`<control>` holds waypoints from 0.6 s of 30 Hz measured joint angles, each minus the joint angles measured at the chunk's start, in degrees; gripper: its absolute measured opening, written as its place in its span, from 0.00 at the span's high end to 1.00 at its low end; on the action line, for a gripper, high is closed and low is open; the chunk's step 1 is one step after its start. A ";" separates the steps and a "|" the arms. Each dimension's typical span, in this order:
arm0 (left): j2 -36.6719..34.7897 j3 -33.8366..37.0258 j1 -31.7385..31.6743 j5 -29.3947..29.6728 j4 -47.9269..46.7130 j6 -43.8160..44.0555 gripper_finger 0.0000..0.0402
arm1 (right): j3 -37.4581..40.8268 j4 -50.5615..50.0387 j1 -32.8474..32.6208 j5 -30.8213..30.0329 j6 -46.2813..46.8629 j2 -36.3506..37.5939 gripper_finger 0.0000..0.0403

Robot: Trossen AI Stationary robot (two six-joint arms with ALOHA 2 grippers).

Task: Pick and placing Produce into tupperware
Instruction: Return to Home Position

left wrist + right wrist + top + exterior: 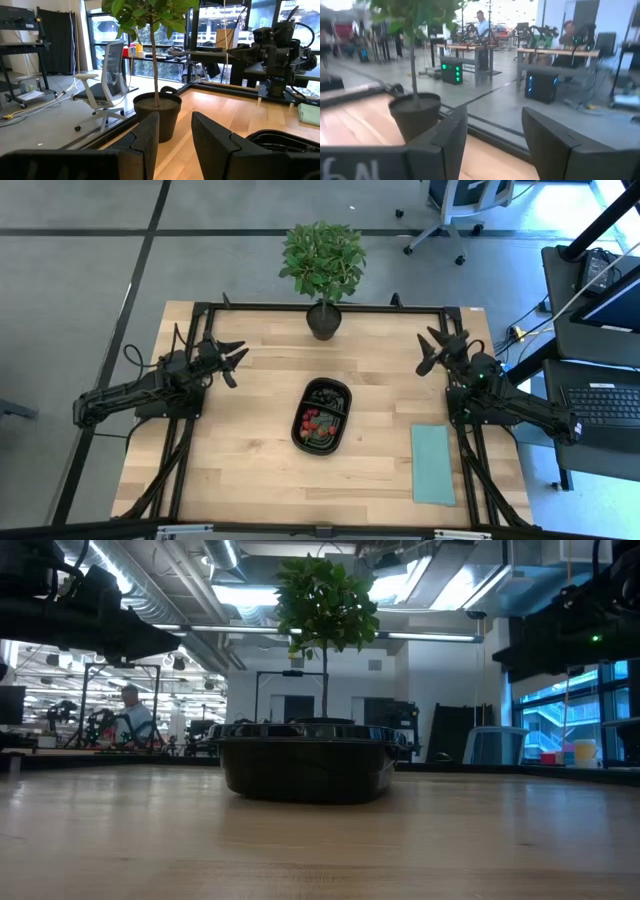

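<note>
Grey floor [80,260], dark seam lines across it. White office chair [112,65] beside tall windows [100,37], daylight coming in. Exposed ducts, strip lights [240,595] overhead. Rows of workbenches [465,48] farther back, standing person [481,22] among them, seated person [130,712] elsewhere. Open laptop [605,405] on dark desk [575,340].

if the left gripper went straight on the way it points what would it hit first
Most likely the plant's black pot, straight ahead of the left gripper in its wrist view; how far off is unclear.
</note>
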State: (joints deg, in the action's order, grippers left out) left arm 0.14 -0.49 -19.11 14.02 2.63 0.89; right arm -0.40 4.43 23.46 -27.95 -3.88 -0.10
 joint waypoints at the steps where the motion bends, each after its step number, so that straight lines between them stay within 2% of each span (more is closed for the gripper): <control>1: 0.00 0.00 0.00 0.00 0.00 0.00 0.73 | 0.00 0.00 0.00 -0.03 2.38 0.00 0.53; 6: 0.00 0.00 0.00 0.00 0.00 0.00 0.73 | 0.00 0.00 0.00 -0.01 7.88 0.00 0.53; 18: 0.00 -0.02 0.00 0.00 -0.02 0.00 0.73 | 0.00 0.00 0.00 -0.02 7.91 0.00 0.53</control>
State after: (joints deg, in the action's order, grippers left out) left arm 0.14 -0.51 -19.11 14.02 2.61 0.89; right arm -0.40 4.43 23.46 -27.97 4.03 -0.10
